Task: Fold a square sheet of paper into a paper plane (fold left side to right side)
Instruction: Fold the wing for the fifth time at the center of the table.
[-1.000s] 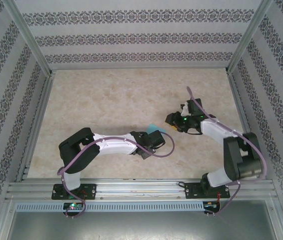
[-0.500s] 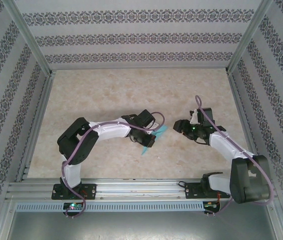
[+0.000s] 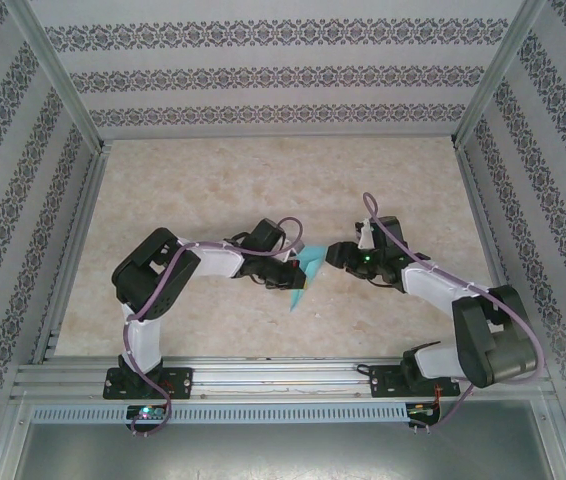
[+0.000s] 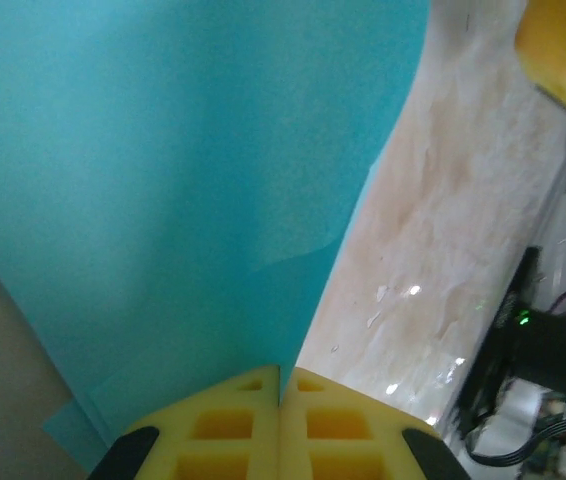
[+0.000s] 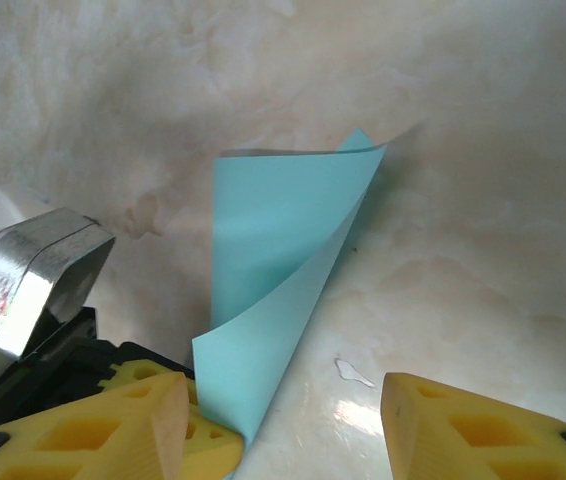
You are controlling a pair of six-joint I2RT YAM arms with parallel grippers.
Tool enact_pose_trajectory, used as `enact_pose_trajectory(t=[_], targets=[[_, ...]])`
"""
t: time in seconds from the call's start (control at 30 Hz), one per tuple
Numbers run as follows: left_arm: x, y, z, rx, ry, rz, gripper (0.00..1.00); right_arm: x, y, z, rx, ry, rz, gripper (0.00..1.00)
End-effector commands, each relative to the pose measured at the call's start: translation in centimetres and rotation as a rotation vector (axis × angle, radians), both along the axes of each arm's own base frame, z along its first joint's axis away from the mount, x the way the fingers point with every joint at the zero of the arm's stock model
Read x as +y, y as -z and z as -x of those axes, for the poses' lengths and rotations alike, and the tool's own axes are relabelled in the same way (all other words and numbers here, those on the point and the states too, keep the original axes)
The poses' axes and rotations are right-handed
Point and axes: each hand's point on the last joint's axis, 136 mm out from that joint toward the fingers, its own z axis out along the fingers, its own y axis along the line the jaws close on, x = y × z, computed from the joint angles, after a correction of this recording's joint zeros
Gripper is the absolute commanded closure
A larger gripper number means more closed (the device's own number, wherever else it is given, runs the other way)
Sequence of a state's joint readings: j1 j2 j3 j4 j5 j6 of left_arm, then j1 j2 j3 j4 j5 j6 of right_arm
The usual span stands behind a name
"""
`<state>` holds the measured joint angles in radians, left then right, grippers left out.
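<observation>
The light turquoise sheet of paper (image 3: 306,268) stands curled and doubled over above the table's middle, one pointed corner hanging down toward the near edge. My left gripper (image 3: 285,268) is shut on its lower edge; in the left wrist view the yellow pads (image 4: 233,425) meet with the sheet (image 4: 183,180) pinched between them. My right gripper (image 3: 337,254) is open just to the right of the sheet. In the right wrist view the sheet (image 5: 281,250) rises between and beyond the right gripper's (image 5: 283,395) spread fingers (image 5: 463,435), nearer the left one, with neither touching it.
The beige marble-patterned tabletop (image 3: 213,190) is bounded by patterned walls and aluminium posts (image 3: 63,90). A rail (image 3: 283,378) runs along the near edge by the arm bases. In the right wrist view the left gripper's black and metal body (image 5: 38,280) sits close on the left.
The left gripper has turned with the paper. The right gripper, which had pulled away to the right, has come back in close to the sheet.
</observation>
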<state>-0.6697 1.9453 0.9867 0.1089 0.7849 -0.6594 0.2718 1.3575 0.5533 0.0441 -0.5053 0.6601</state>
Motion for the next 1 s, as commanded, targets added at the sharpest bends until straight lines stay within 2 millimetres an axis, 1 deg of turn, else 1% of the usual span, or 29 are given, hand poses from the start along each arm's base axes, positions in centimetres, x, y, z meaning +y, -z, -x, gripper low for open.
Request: enact_pose_trajectory(t=[0.0,0.1,0.33,0.5,0.63,0.97], targets=[[-0.8,-2.4,-1.5,0.000,-0.051,0.166,1.00,1.1,-0.4,-0.6,-0.033,0.009,-0.043,0.46],[-0.5,-2.7,-1.8,0.004,-0.075,0.206,1.00,1.6,-0.1,-0.6,-0.033,0.014,-0.038,0.47],[0.0,-3.2,-2.1,-0.007,-0.085,0.229,1.00,2.5,0.7,-0.8,-0.019,0.000,-0.029,0.47],[0.5,-2.7,-2.3,0.000,-0.109,0.221,1.00,3.2,0.8,-1.0,-0.018,-0.005,-0.032,0.47],[0.6,-2.7,-2.4,0.003,-0.119,0.234,1.00,3.7,1.1,-1.1,-0.016,-0.002,-0.033,0.48],[0.7,-2.3,-2.5,0.009,-0.125,0.239,1.00,4.8,1.3,-2.0,-0.016,0.028,-0.068,0.54]])
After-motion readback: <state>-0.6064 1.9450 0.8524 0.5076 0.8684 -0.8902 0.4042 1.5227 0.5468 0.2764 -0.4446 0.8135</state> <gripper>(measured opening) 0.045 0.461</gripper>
